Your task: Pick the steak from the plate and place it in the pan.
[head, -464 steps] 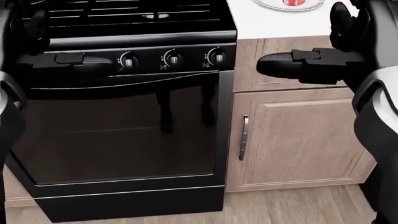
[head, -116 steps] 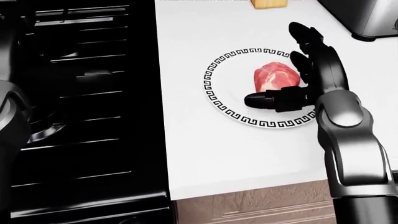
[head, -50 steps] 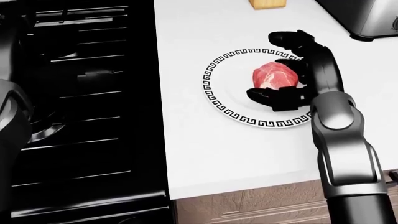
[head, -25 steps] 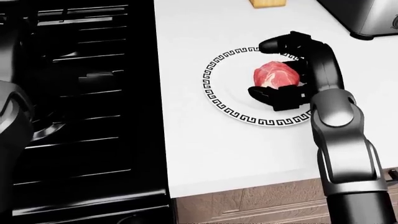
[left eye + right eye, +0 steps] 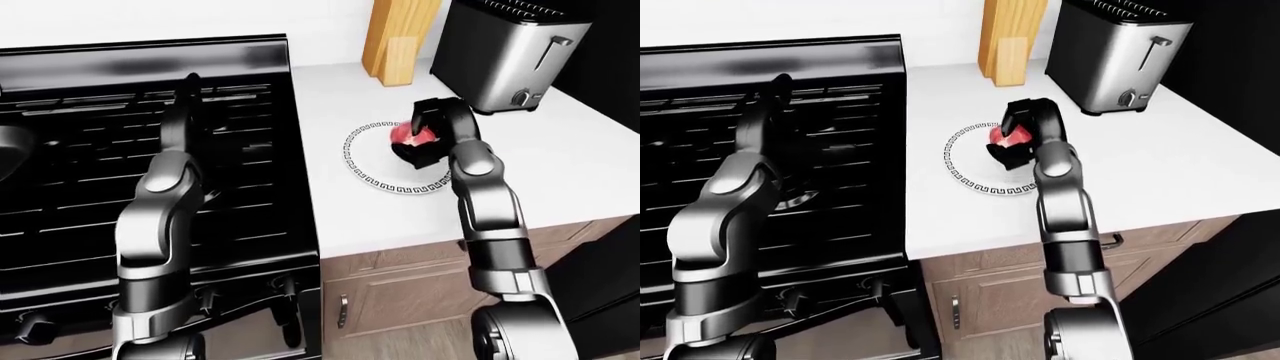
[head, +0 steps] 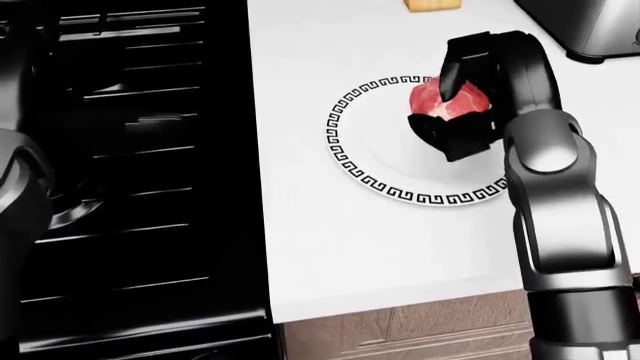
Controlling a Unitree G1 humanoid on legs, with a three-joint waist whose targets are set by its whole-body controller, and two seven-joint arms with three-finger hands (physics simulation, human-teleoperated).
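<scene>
The red steak (image 6: 436, 103) is in my right hand (image 6: 448, 103), whose fingers (image 6: 462, 56) curl over its top while the thumb presses from below. The hand holds it just above the white plate with a black key-pattern rim (image 6: 345, 161) on the white counter. The same grasp shows in the left-eye view (image 5: 415, 135). My left hand (image 5: 187, 90) is raised over the black stove grates (image 5: 90, 172) with its fingers straight and empty. A dark rounded shape at the left edge of the left-eye view (image 5: 8, 146) may be the pan; most of it is out of view.
A steel toaster (image 5: 505, 49) and a wooden block (image 5: 400, 34) stand on the counter (image 5: 380, 217) beyond the plate, near the wall. The stove's knobs (image 5: 283, 289) and wooden cabinet doors (image 5: 400, 300) lie below the counter edge.
My right hand's fingers have closed over the steak and lifted it slightly off the plate, toward the top of the head view. The left arm and the camera have stayed still.
</scene>
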